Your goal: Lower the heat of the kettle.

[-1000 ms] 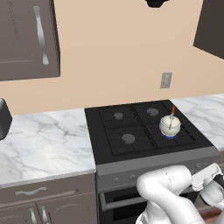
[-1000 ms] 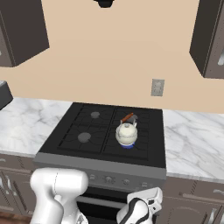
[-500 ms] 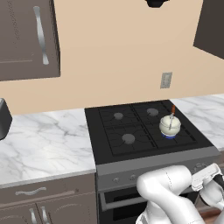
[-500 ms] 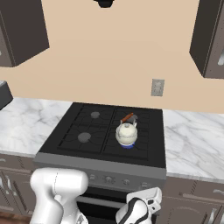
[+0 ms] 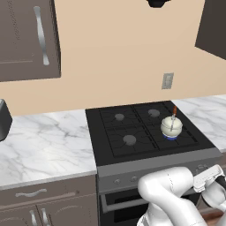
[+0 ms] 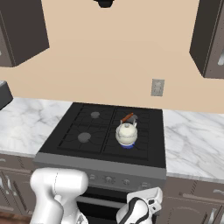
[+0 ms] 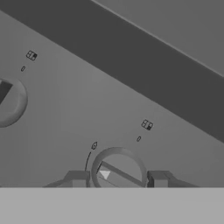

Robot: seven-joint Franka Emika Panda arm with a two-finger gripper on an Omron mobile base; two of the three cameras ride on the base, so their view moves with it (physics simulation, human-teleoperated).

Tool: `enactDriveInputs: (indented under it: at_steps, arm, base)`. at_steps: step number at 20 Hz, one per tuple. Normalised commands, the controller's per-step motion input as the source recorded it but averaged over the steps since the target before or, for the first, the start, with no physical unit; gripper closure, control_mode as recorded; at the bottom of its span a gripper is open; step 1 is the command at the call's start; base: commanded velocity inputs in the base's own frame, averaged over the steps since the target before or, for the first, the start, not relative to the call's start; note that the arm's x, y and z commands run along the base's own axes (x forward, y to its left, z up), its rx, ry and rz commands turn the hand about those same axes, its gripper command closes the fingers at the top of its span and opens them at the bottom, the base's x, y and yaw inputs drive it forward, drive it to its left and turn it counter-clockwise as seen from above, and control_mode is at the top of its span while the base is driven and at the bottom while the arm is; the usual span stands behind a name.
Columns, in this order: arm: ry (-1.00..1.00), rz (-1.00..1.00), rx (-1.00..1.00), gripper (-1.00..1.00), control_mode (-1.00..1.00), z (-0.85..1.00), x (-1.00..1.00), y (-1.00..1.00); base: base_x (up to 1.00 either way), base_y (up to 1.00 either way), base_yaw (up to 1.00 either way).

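The cream-white kettle (image 5: 171, 127) (image 6: 126, 133), with its orange-red-tipped handle, stands on the front right burner of the black stove (image 5: 102, 140) (image 6: 65, 144), with blue showing at its base. My gripper (image 7: 118, 178) (image 5: 211, 175) (image 6: 146, 196) is low against the stove's grey front panel. Its two fingertips (image 7: 78, 178) press on either side of a round control knob (image 7: 117, 168). The knob's bar lies tilted and carries a white pointer mark at its left end.
A second knob (image 7: 8, 98) sits further left on the same panel. Marble counters (image 5: 42, 145) (image 6: 192, 135) flank the stove. A wall outlet (image 5: 167, 80) is behind it, dark cabinets (image 5: 26, 39) hang above, and a dark appliance (image 5: 2, 118) stands at the far left.
The hand has stayed almost still at the stove's front panel, shifting only slightly. The kettle has not moved.
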Motion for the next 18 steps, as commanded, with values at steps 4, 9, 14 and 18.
enactDriveInputs:
  at_steps: [4,9,14,18]
  arm:
    - [0.0,0.0,0.07,1.0,-1.0,0.0,0.0,0.0]
    - [0.0,0.0,0.13,1.0,-1.0,0.0,0.0,0.0]
    - [0.0,0.0,0.19,1.0,-1.0,0.0,0.0,0.0]
    - [0.0,0.0,0.17,1.0,-1.0,0.03,0.0,0.0]
  base:
    - [0.0,0.0,0.0]
    - [0.0,0.0,0.0]
    - [0.0,0.0,0.0]
    - [0.0,0.0,0.0]
